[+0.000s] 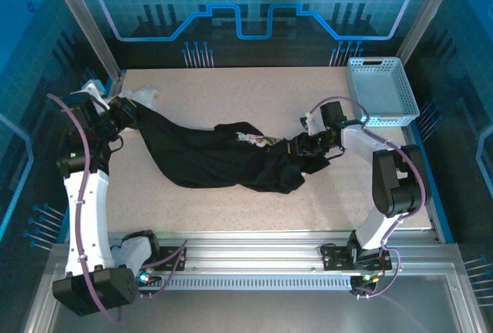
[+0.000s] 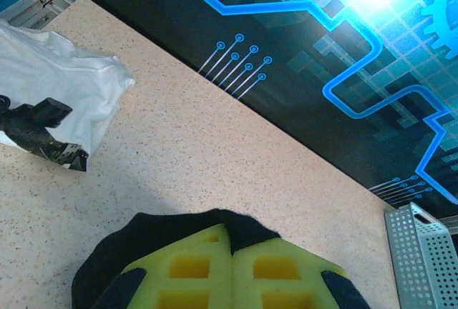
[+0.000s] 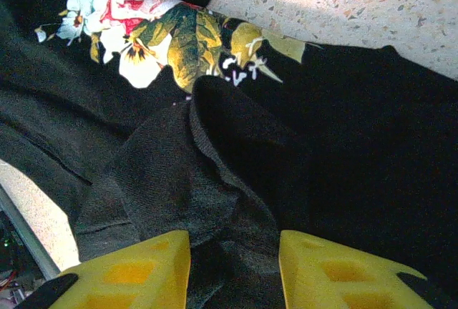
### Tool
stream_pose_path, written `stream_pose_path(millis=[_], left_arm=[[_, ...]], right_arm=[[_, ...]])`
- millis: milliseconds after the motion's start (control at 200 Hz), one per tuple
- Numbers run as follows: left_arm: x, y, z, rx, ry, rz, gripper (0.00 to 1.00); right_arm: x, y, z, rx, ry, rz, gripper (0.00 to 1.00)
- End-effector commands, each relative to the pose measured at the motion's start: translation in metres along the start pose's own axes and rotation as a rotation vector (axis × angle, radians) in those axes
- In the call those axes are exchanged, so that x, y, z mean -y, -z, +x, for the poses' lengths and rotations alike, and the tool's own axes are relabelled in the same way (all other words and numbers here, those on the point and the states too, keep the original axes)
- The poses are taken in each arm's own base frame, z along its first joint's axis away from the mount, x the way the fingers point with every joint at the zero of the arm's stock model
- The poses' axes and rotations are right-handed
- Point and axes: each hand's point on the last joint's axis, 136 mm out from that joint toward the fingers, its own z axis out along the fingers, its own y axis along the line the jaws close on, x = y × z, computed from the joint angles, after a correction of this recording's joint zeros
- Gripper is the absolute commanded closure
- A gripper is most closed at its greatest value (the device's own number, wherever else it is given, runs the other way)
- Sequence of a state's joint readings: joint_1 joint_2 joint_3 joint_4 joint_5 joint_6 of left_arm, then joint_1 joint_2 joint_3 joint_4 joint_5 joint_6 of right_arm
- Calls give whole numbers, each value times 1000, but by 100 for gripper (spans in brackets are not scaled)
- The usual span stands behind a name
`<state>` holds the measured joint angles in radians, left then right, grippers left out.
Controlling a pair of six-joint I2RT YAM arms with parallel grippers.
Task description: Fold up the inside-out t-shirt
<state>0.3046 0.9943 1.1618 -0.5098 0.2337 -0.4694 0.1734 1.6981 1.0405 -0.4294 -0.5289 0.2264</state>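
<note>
The inside-out t-shirt [image 1: 223, 159], black cloth, lies stretched and bunched across the table from upper left to centre right. A floral print [image 1: 254, 140] shows at a fold, seen close in the right wrist view as flowers [image 3: 157, 30]. My left gripper [image 1: 132, 109] is shut on the shirt's left end; in the left wrist view a black edge [image 2: 164, 230] pokes out between the closed yellow pads [image 2: 232, 241]. My right gripper [image 1: 296, 152] hovers over the shirt's bunched right end. Its pads [image 3: 235, 252] stand apart with a loose fold of the shirt [image 3: 215, 180] lying between them, not pinched.
A white cloth garment [image 1: 152, 104] lies at the table's far left corner, just beyond my left gripper, with its edge [image 2: 57, 87] in the left wrist view. A pale blue perforated basket [image 1: 383, 86] sits at the far right corner [image 2: 418, 252]. Bare tabletop [image 1: 231, 90] lies behind the shirt.
</note>
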Motion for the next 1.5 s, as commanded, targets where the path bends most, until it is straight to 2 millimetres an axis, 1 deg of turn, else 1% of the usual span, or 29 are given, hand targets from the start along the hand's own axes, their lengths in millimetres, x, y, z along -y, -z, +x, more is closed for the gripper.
stream_pose_path(millis=[0, 200, 415, 550, 910, 990, 1130, 1220, 1360, 1435, 1495], left_arm=[[6, -2, 1, 4, -28, 37, 100], [6, -2, 1, 2, -28, 41, 100], [6, -2, 1, 2, -30, 40, 100], [6, -3, 2, 2, -31, 41, 100], [5, -4, 2, 0, -32, 40, 100], [6, -4, 2, 0, -33, 42, 100], [5, -4, 2, 0, -32, 41, 100], [6, -4, 2, -1, -32, 42, 100], [6, -4, 2, -2, -32, 43, 100], [6, -4, 2, -2, -31, 41, 100], [5, -3, 3, -3, -30, 36, 100]], right_arm=[[8, 0, 6, -14, -2, 21, 62], [12, -1, 1, -9, 4, 45, 61], [3, -9, 1, -28, 9, -3, 62], [-1, -12, -1, -27, 8, -28, 66], [-8, -9, -10, -9, 20, -54, 79], [-9, -10, -10, -9, 20, -60, 81], [-8, -14, -10, -17, 17, -60, 82], [-8, -15, -10, -18, 17, -64, 85], [-11, -7, -15, 11, 33, -49, 93], [-14, 6, -19, 54, 42, -39, 96], [-20, 21, -22, 99, 55, -44, 98]])
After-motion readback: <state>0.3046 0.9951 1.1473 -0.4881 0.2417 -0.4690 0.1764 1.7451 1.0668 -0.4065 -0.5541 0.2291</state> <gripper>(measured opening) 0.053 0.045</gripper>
